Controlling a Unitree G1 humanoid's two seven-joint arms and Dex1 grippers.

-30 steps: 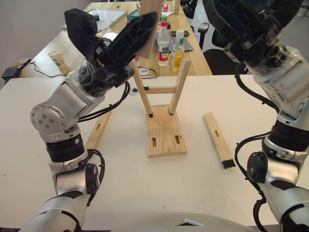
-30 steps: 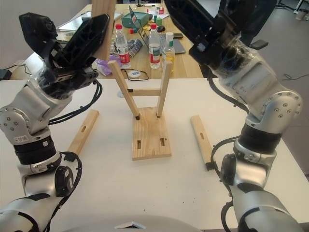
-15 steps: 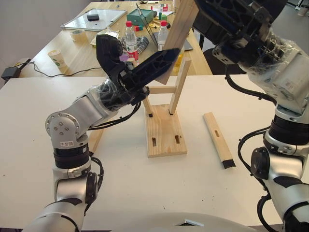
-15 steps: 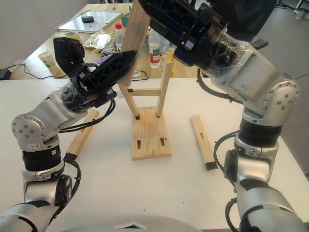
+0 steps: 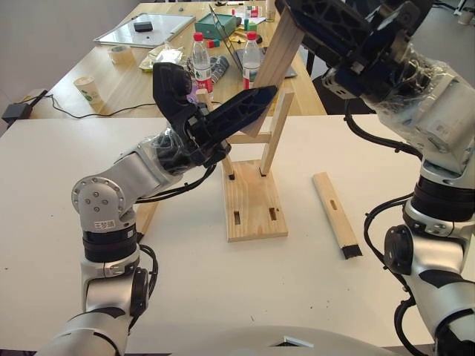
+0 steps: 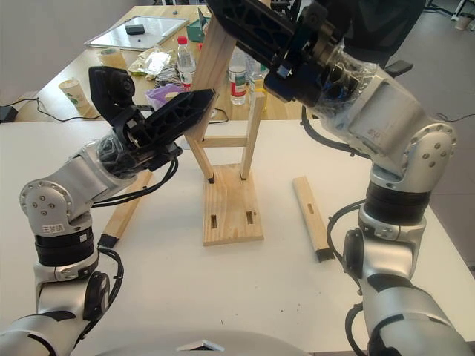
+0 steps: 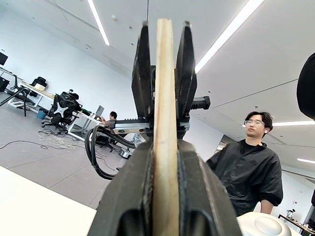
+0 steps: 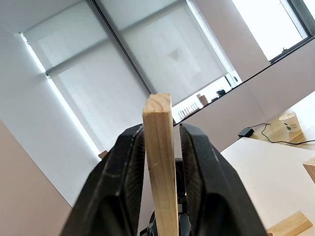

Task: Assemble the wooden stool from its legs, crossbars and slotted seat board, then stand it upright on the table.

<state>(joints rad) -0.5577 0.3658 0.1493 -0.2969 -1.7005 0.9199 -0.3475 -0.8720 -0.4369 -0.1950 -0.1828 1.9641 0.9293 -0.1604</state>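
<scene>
A wooden crossbar (image 5: pixel 276 55) hangs tilted above the half-built stool, held at both ends. My left gripper (image 5: pixel 256 104) is shut on its lower end and my right gripper (image 5: pixel 298 16) is shut on its upper end. Both wrist views show the wood (image 7: pixel 165 147) (image 8: pixel 161 162) clamped between the fingers. Below, the slotted seat board (image 5: pixel 252 211) lies flat on the white table with two legs and a crossbar (image 5: pixel 249 138) standing in it. One loose leg (image 5: pixel 335 215) lies to its right. Another loose leg (image 6: pixel 126 206) lies to its left, partly behind my left arm.
Behind the white table (image 5: pixel 44 193) stands a wooden desk with bottles (image 5: pixel 201 52), a paper cup (image 5: pixel 87 90) and other clutter. A cable (image 5: pixel 67 113) runs along the far left edge. The near part of the table is bare.
My left arm has brought the crossbar down from high on the left to above the stool. My right gripper has come in and shut on its upper end.
</scene>
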